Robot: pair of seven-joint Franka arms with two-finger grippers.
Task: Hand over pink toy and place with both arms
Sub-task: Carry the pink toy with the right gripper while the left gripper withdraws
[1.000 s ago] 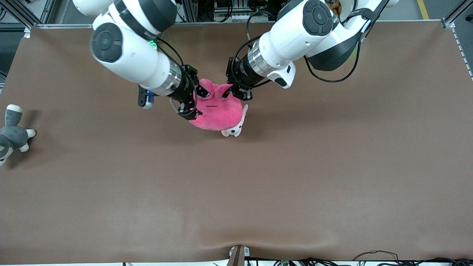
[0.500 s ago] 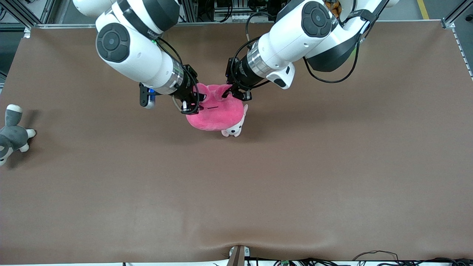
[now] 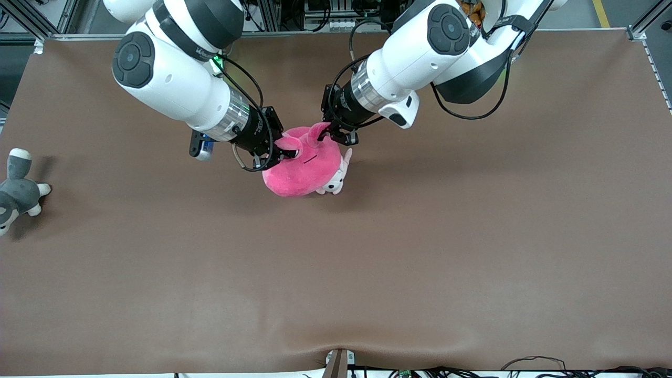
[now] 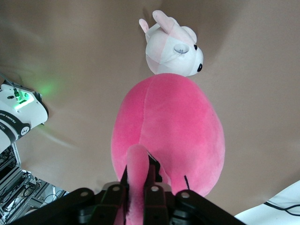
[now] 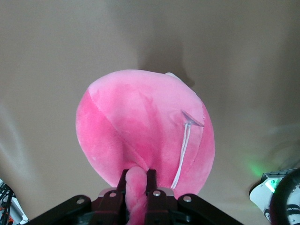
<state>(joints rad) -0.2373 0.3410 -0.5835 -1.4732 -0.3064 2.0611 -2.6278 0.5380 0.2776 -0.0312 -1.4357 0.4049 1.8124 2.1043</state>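
The pink toy (image 3: pixel 302 170) hangs between my two grippers over the table's middle, just above a small pale pink-and-white dog plush (image 3: pixel 336 182). My right gripper (image 3: pixel 282 151) is shut on a raised fold at the toy's top, toward the right arm's end. My left gripper (image 3: pixel 326 134) is shut on another fold at the top, toward the left arm's end. In the left wrist view the jaws of the left gripper (image 4: pixel 138 166) pinch a pink flap of the pink toy (image 4: pixel 173 126). In the right wrist view the right gripper (image 5: pixel 137 172) squeezes a pink roll of the pink toy (image 5: pixel 140 117).
A grey-and-white plush animal (image 3: pixel 16 191) lies at the right arm's end of the brown table (image 3: pixel 420 252). The dog plush (image 4: pixel 173 51) lies on the table partly under the pink toy.
My right gripper has shut on the pink toy's top fold, having stood open around it a second ago. The toy has tilted and shifted slightly toward the right arm's end. The left gripper keeps its hold.
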